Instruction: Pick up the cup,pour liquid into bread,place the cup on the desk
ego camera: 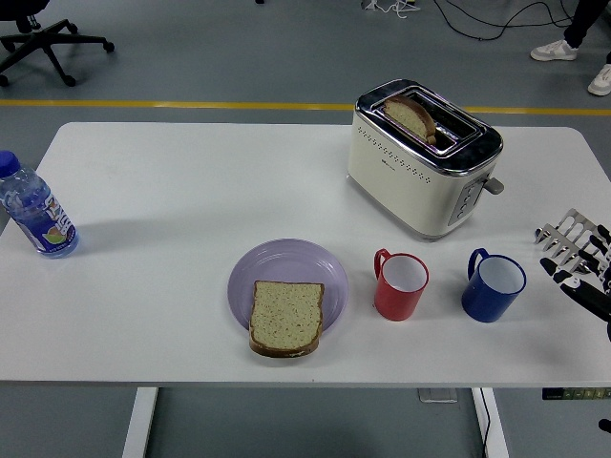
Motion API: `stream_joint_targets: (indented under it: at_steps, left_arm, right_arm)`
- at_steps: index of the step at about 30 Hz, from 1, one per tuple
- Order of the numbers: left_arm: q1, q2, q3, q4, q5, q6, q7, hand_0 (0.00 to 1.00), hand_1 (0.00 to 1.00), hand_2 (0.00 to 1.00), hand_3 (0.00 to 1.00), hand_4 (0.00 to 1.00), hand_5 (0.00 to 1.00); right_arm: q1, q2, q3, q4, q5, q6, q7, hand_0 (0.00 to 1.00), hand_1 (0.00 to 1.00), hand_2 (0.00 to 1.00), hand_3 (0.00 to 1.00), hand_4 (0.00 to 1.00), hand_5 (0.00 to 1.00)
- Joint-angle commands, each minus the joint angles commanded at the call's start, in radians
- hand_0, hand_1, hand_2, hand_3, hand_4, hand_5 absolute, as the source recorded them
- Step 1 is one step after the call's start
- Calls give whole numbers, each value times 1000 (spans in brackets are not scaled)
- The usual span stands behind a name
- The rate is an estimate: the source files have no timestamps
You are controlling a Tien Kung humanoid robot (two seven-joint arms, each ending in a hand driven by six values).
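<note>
A red cup [401,285] stands upright right of the purple plate [286,267], its handle to the left. A blue cup [494,285] stands further right, handle also left. One slice of bread [285,317] lies on the plate's front part. My right hand [576,250] is at the table's right edge, a little right of the blue cup and apart from it, fingers spread and holding nothing. The left arm does not show.
A cream toaster [423,156] with a bread slice [411,116] in its slot stands behind the cups. A water bottle [34,208] stands at the far left edge. Shoes of a person [573,59] show at top right.
</note>
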Motion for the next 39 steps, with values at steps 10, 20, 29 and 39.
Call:
stream_joint_targets:
  at_steps: [10,20,29,39]
  left_arm:
    - [2,1,3,0,-2,0,0,675,740,748,643,405,998]
    - [1,3,1,0,0,-1,1,675,739,748,643,405,998]
    - [-1,3,3,0,-7,-1,0,676,739,748,643,405,998]
    - [-4,4,5,0,-6,-1,0,677,740,748,643,405,998]
  right_arm:
    - [-11,-6,-103,-19,-32,-48,14,950,878,956,998,998,249]
    - [33,1,-190,-68,-47,-104,26,950,875,953,998,998,248]
    - [64,2,-227,-87,-63,-115,23,944,872,951,998,998,239]
    - [99,15,-258,-120,-75,-115,22,944,872,951,998,998,236]
